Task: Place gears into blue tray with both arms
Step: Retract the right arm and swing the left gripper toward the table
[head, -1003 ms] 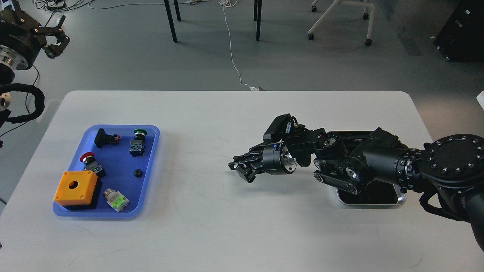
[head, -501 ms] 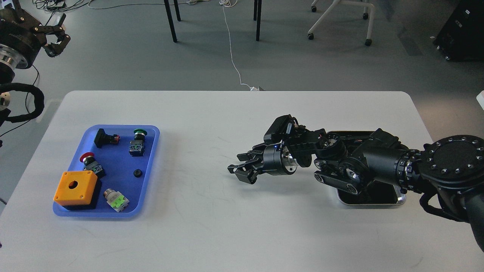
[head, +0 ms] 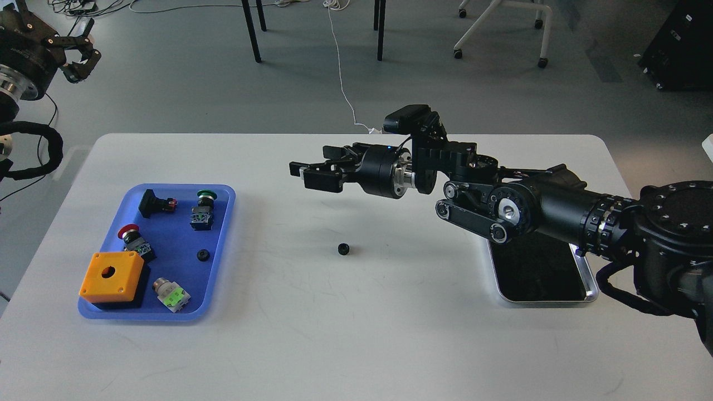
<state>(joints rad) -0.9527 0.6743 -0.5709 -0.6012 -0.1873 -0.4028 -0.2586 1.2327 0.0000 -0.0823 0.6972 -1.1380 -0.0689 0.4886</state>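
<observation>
One small black gear (head: 343,249) lies on the white table near its middle, with nothing holding it. A second gear (head: 203,255) rests inside the blue tray (head: 221,245) at the left. My right gripper (head: 303,172) hangs above the table, up and to the left of the loose gear, its fingers apart and empty. My left gripper (head: 78,55) is raised at the top left corner, off the table, open and holding nothing.
The blue tray also holds an orange box (head: 111,275), a red-capped button (head: 133,238), a green-capped button (head: 203,209), a black switch (head: 156,203) and a green-and-white part (head: 172,294). A steel tray (head: 589,292) with a black inside sits under my right arm.
My right gripper opened, let go of the gear, then rose and moved back-left; the gear now lies on the table. The left arm barely moved.
</observation>
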